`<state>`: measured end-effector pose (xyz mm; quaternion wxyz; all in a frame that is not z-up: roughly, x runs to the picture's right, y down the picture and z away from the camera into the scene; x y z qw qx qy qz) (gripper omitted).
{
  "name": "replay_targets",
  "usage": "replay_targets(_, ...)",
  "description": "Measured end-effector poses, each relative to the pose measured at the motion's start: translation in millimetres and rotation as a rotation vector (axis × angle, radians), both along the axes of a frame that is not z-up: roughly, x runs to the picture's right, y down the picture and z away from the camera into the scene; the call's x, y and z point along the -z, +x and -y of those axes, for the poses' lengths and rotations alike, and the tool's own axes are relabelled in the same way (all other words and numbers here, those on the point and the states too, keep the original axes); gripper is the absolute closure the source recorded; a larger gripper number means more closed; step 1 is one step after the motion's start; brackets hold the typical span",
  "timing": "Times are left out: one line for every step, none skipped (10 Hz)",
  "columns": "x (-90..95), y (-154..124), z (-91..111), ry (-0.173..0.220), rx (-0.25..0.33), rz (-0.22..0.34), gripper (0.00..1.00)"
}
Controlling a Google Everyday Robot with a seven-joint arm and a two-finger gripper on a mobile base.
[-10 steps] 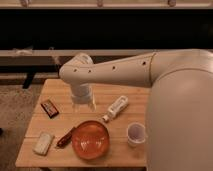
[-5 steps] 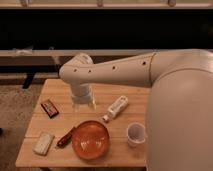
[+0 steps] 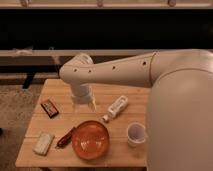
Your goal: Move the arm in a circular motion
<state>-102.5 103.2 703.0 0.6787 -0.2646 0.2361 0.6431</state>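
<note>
The cream-white arm [image 3: 130,72] reaches in from the right across the wooden table [image 3: 60,90]. Its thick tubular segment has small dark holes. The rounded elbow [image 3: 75,70] is over the table's middle-left, and the short cylindrical wrist [image 3: 81,94] points down from it. The gripper [image 3: 85,105] hangs below the wrist, well above the table top, behind the orange bowl [image 3: 90,139]. It holds nothing that I can see.
On the table lie a white bottle [image 3: 117,107] on its side, a white cup [image 3: 136,134], a brown snack packet [image 3: 49,107], a red-brown bar [image 3: 65,137] and a pale sponge [image 3: 43,143]. A dark bench or railing stands behind the table.
The arm has barely moved; the elbow and wrist stay over the same spot of the table.
</note>
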Motion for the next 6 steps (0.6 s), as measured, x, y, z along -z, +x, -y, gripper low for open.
replay_targets(0.0,4,-1,-0.005,-0.011,-0.012,0.35)
replay_targets(-0.4,19,-1,-0.009,-0.036,-0.039,0.35)
replay_targets(-0.8,37,0,-0.011,-0.059,-0.064,0.35)
replay_targets(-2.2,63,3,-0.009,-0.091,-0.097,0.35)
replay_targets(-4.3,92,8,-0.006,-0.117,-0.122,0.35)
replay_targets(-11.9,130,19,0.001,-0.145,-0.146,0.35)
